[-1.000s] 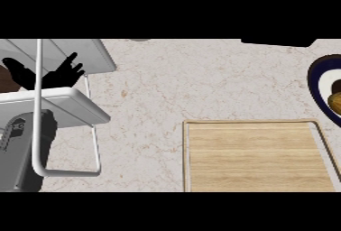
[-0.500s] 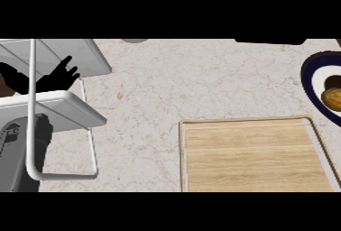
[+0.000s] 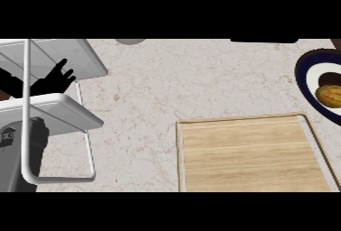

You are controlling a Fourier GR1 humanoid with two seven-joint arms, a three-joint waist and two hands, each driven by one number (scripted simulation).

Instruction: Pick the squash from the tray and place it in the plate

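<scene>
A yellow-orange squash lies in the dark-rimmed white plate, which is cut off by the right edge. The wooden tray with a pale rim sits at the lower right and holds nothing. At the far left my left hand shows with its fingers spread and open, partly hidden behind white panels. It holds nothing and is far from the tray and the plate. My right hand does not show.
White flat panels and a bent white tube cover the left side, over my grey forearm. Marbled counter lies between them and the tray. A grey object and a dark one sit at the far edge.
The left hand has shifted slightly and its fingers have kept the same pose. The whole view has drifted a little left, so more of the squash and plate shows.
</scene>
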